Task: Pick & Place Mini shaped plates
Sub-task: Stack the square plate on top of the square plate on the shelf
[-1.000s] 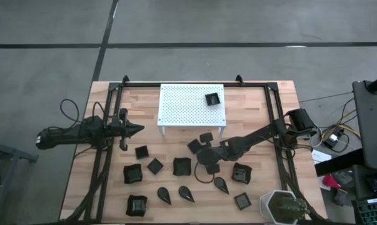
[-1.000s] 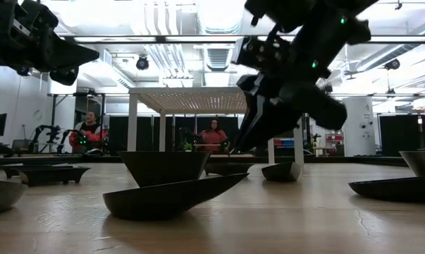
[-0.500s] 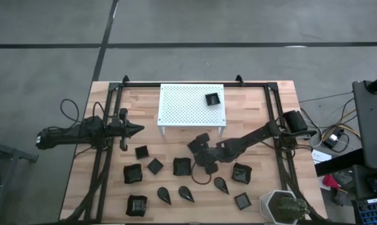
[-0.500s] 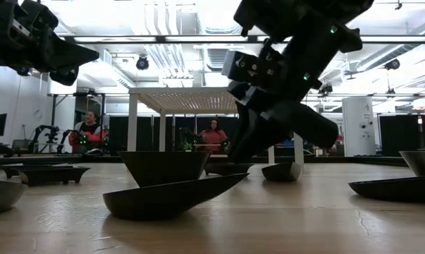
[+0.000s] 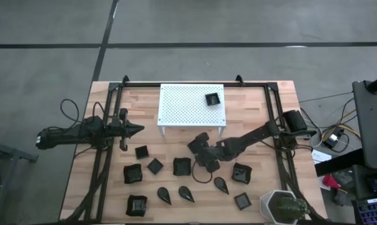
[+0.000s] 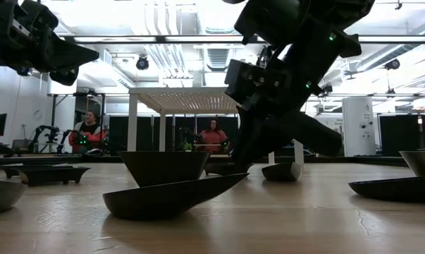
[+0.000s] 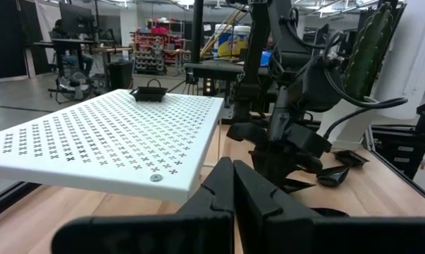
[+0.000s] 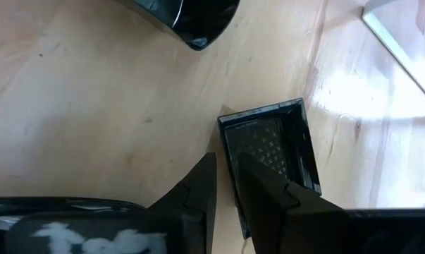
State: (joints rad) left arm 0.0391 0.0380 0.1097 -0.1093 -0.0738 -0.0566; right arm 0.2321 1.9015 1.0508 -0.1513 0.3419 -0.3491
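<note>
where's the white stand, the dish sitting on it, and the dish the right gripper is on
white stand (image 5: 182,105): high view, bare perforated top.
dish on the stand (image 5: 212,99): high view, middle of the dish.
square dish at the right gripper (image 8: 268,147): right wrist view, patterned floor of the dish, by the fingertips.

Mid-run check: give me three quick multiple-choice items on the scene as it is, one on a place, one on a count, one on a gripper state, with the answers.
1. Where does the white stand sit?
A. At the far middle of the table
B. At the near left corner
C. On the floor

2. How many black dishes lie on top of the stand?
A. None
B. One
C. Four

3. How is the right gripper set?
A. Wide open above the stand
B. Part open around the rim of a small square dish
C. Holding the cactus pot

Answers: 1 A, the high view shows it centred by the far edge. 2 B, a single small dish is there. 3 B, the fingers straddle the square dish wall.
</note>
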